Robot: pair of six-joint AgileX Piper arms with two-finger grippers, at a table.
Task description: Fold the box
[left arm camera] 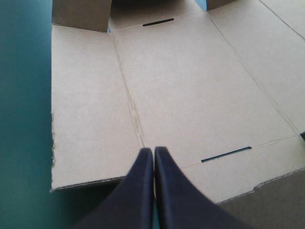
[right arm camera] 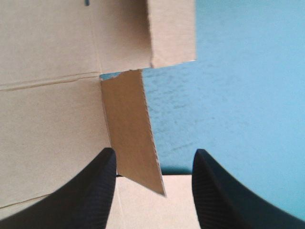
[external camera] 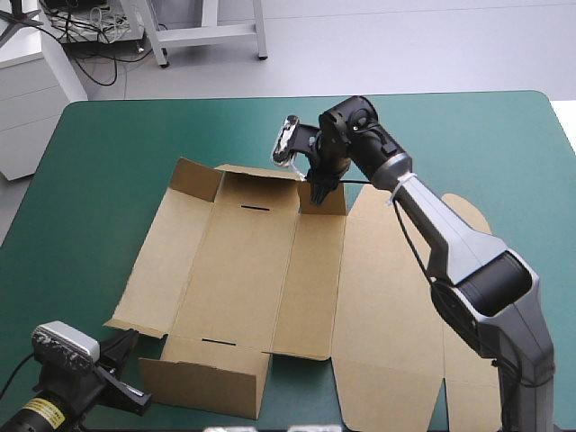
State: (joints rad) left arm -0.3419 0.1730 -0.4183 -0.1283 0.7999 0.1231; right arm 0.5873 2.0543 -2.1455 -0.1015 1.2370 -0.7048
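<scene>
While the teal-green table (external camera: 99, 162) carries the brown box (external camera: 243, 261) at its middle (mostly flat, two end walls (external camera: 209, 376) raised), the right gripper (right arm camera: 153, 160) stands spread around a far upright flap (right arm camera: 131, 129), and the left gripper (left arm camera: 153, 151) is clenched by the near edge.

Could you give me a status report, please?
Left gripper shut at box near-left corner. Right gripper open astride raised far flap. Near wall up. Nothing obstructing.

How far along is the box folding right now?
Early on. Done: the box has its near wall up and two far corner flaps raised. In hand: the right gripper, fingers open, straddles one raised flap. The left gripper sits shut at the near edge. Left: the side panels and lid lie flat.
</scene>
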